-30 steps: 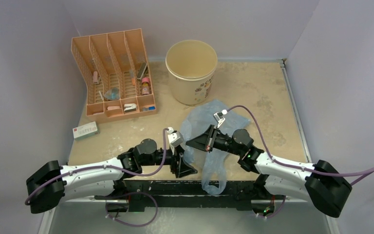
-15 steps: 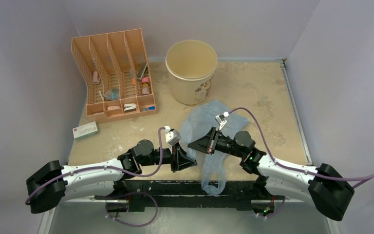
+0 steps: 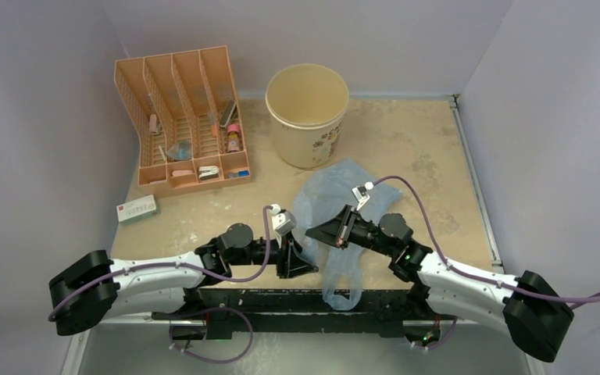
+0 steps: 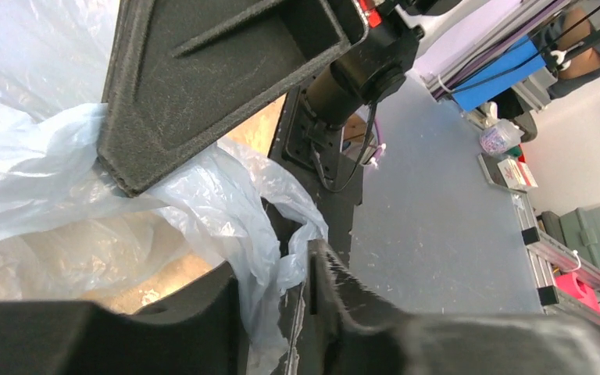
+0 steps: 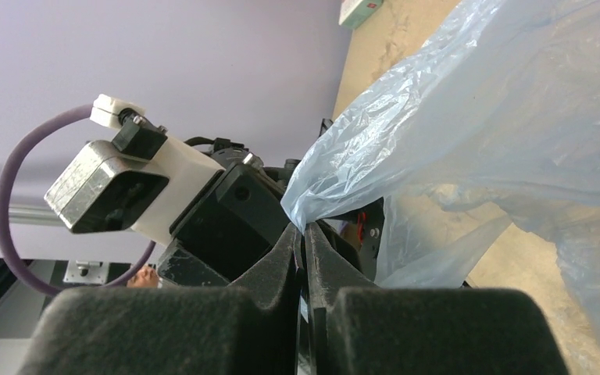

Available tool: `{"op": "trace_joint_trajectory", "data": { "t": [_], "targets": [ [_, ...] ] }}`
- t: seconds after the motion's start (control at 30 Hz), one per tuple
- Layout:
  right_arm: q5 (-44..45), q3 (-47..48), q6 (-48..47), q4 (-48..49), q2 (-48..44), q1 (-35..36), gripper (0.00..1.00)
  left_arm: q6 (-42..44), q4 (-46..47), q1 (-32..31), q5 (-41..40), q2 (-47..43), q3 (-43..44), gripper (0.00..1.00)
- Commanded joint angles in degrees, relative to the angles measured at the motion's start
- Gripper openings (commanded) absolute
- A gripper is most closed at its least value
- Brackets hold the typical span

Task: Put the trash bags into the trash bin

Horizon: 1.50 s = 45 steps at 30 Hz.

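Observation:
The trash bag (image 3: 336, 191), thin crinkly light-blue plastic, lies on the table in front of the trash bin (image 3: 308, 117), a cream bucket with a floral print. One end of the bag droops over the near table edge. My right gripper (image 3: 313, 229) (image 5: 303, 228) is shut on a bunched edge of the bag (image 5: 500, 101). Just left of it, my left gripper (image 3: 306, 267) (image 4: 273, 269) stands with its jaws apart. A fold of the bag (image 4: 203, 187) hangs loosely in the gap. The right gripper's finger (image 4: 203, 70) looms above that fold in the left wrist view.
An orange slotted organizer rack (image 3: 183, 117) with small items stands at the back left. A small white box (image 3: 137, 208) lies near the left edge. The black mounting bar (image 3: 281, 301) runs along the near edge. Walls enclose the table on three sides.
My left gripper barely moved while its jaws partly closed. The right gripper slid slightly right and nearer while still pinching the bag.

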Motion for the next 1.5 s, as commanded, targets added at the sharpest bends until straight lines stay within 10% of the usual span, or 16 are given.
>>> {"op": "trace_joint_trajectory", "data": {
  "t": [0.0, 0.1, 0.27, 0.4, 0.6, 0.7, 1.17, 1.47],
  "targets": [
    [-0.4, 0.5, 1.0, 4.4, 1.0, 0.0, 0.05, -0.6, 4.3, -0.1, 1.0, 1.8, 2.2, 0.22],
    [-0.3, 0.5, 0.8, 4.1, 0.9, 0.0, 0.05, -0.5, 4.1, -0.1, 0.7, 1.3, 2.0, 0.02],
    [2.1, 2.6, -3.8, -4.5, -0.7, 0.0, 0.11, -0.2, -1.1, -0.1, -2.8, -1.3, 1.9, 0.0],
    [8.7, 6.5, -11.7, -24.8, -4.9, 0.0, 0.49, 0.5, -8.4, -0.1, -6.9, -4.5, 1.5, 0.0],
    [8.8, 5.6, -14.5, -37.7, -13.1, 0.0, 0.77, -0.2, -14.5, -0.1, -11.5, -7.9, -0.6, 0.0],
    [-1.2, 2.1, -13.4, -35.1, -14.7, 0.3, 0.76, -0.6, -14.7, -0.1, -12.3, -8.4, -1.3, 0.0],
    [11.6, 12.2, -21.6, -52.8, -3.5, 12.0, 0.69, -1.3, -20.6, -0.1, -17.8, -11.5, -0.9, 0.0],
    [25.6, 19.4, -16.7, -59.7, 10.8, 32.0, 0.66, -2.3, -22.2, -0.1, -19.7, -13.3, -1.9, 0.0]
  ]
}}
